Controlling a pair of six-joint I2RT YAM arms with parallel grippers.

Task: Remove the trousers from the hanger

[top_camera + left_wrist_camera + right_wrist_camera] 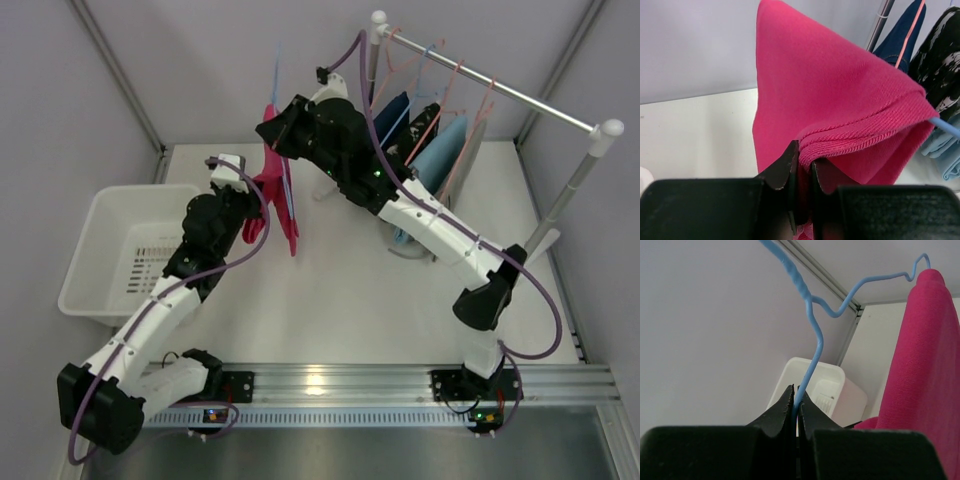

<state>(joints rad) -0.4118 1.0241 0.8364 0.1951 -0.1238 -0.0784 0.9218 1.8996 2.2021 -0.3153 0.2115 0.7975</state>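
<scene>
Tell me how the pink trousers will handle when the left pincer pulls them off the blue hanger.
Probably floppy: the trousers fold limply over the hanger wire. The ribbed knit pinched in the left pincer looks grippy and unlikely to slip. The thin wire may flex or swing, though the right pincer clamps it.

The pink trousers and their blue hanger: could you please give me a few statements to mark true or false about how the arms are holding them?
1. The left gripper is shut on the pink trousers. True.
2. The right gripper is open and clear of the light-blue hanger. False: it is shut on the hanger's wire.
3. The trousers lie in the white basket. False: they are draped over the hanger, outside the basket.
4. Other garments hang from the rail. True.
</scene>
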